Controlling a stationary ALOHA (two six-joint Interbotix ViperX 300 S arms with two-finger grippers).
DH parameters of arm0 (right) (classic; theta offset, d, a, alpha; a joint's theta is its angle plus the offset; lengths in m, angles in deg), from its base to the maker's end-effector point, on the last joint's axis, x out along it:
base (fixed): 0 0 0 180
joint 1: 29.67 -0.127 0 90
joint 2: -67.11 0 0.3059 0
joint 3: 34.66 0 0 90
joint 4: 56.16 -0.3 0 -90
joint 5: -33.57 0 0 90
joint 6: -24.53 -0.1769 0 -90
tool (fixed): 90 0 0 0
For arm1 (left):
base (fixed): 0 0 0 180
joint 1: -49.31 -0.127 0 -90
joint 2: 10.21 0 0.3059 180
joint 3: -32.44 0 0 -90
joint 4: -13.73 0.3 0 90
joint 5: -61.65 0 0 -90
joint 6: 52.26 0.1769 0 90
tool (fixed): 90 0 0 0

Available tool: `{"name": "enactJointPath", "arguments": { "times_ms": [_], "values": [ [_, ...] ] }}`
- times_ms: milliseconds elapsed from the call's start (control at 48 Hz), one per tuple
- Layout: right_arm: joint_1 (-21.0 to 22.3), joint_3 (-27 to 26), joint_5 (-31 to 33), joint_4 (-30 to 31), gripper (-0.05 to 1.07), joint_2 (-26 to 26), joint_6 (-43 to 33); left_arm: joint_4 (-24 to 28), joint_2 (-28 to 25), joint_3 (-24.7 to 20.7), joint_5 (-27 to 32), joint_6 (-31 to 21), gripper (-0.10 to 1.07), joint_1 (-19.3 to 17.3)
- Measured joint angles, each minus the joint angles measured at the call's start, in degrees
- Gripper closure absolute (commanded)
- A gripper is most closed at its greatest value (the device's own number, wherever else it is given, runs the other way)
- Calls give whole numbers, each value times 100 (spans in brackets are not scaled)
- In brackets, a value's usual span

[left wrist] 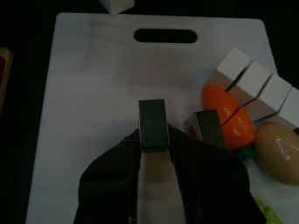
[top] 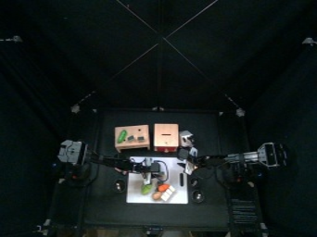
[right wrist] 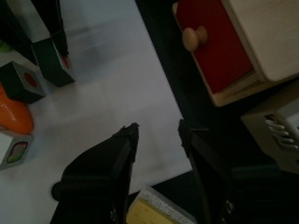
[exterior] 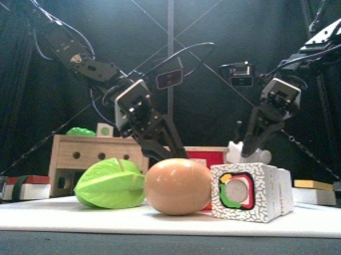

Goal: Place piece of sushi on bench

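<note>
The sushi piece (exterior: pixel 250 191), a white cube with a bright patterned face, sits on the white tray (left wrist: pixel 105 105) beside a tan ball (exterior: pixel 178 186) and a green leafy piece (exterior: pixel 110 185), well apart from the bench (top: pixel 132 137). The bench stands on the tabletop (top: pixel 106 199) behind the tray, left of a red block (top: pixel 166 139). From the front, the leafy piece hides the bench's lower part, and something green lies on its top, too small to identify. From above, the things on the tray are small but can be told apart by colour. In the left wrist view, the frame edge cuts off the tan ball and the white cubes next to an orange piece (left wrist: pixel 228 118).

The left tool (left wrist: pixel 176 122) hangs over bare tray with a green-sided block between its jaws. The right tool (right wrist: pixel 158 131) is over the tray's edge, spread and holding nothing.
</note>
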Motion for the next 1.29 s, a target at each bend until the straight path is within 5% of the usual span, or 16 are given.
{"name": "enactJointPath", "arguments": {
  "times_ms": [458,729,1292],
  "values": [
    [-9,0,0,0,23,0,0,193,2004,773,378,18,45,-202],
    [0,0,0,0,23,9,0,562,3217,1204,422,0,45,-1371],
    [0,-18,0,0,23,70,0,712,4368,2320,-70,0,45,-2971]
  ]
}}
